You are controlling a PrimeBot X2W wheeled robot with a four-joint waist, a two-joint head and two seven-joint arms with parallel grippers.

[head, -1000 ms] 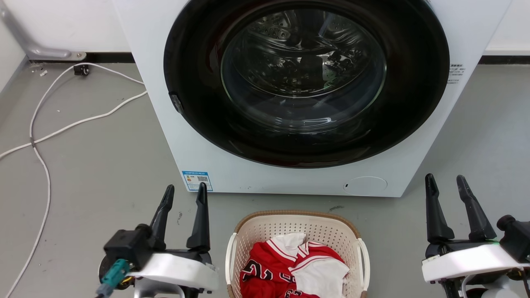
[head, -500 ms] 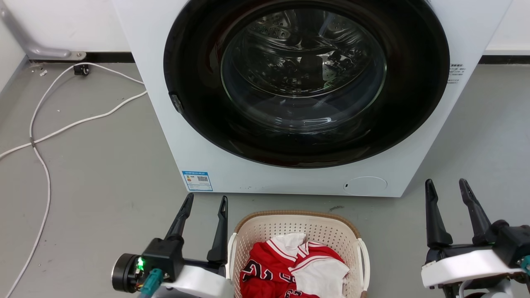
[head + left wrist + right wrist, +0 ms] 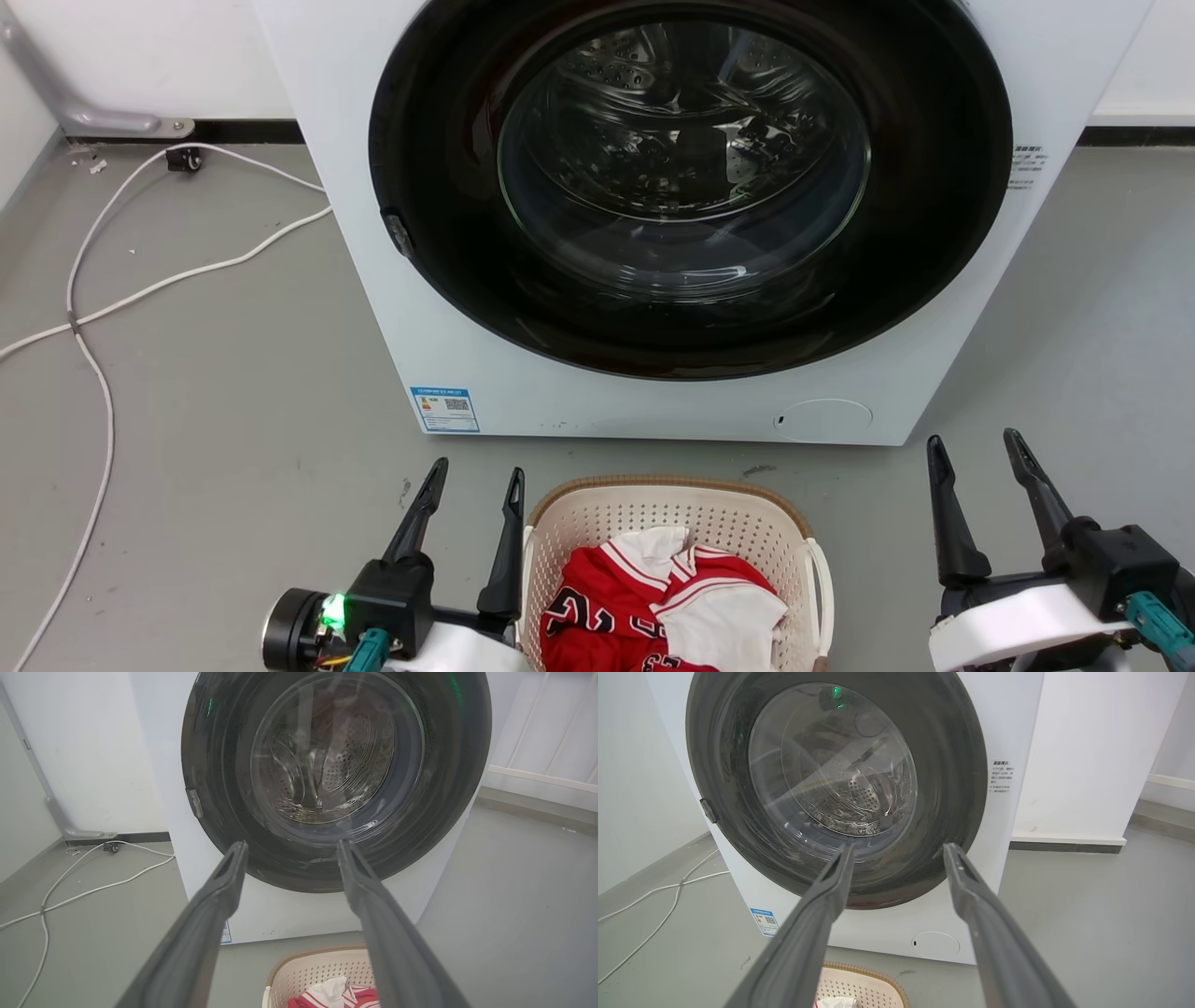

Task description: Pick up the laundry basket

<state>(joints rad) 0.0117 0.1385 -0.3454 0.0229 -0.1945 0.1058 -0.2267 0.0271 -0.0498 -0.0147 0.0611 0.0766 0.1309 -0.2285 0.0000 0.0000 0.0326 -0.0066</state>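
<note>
Head view has the basket [image 3: 653, 511] on the grey floor at bottom centre, just before the washer [image 3: 373, 280]. The left gripper [image 3: 478, 469] sits just beside its left handle [image 3: 519, 579], and the right gripper [image 3: 973, 439] is well off at lower right. Both are spread wide and hold nothing. Best, I'd judge, to close one on each handle and lift evenly. The perforated cream plastic looks light and bendy under its rounded brown woven-look rim, with a soft red jersey [image 3: 607, 597] inside.
</note>
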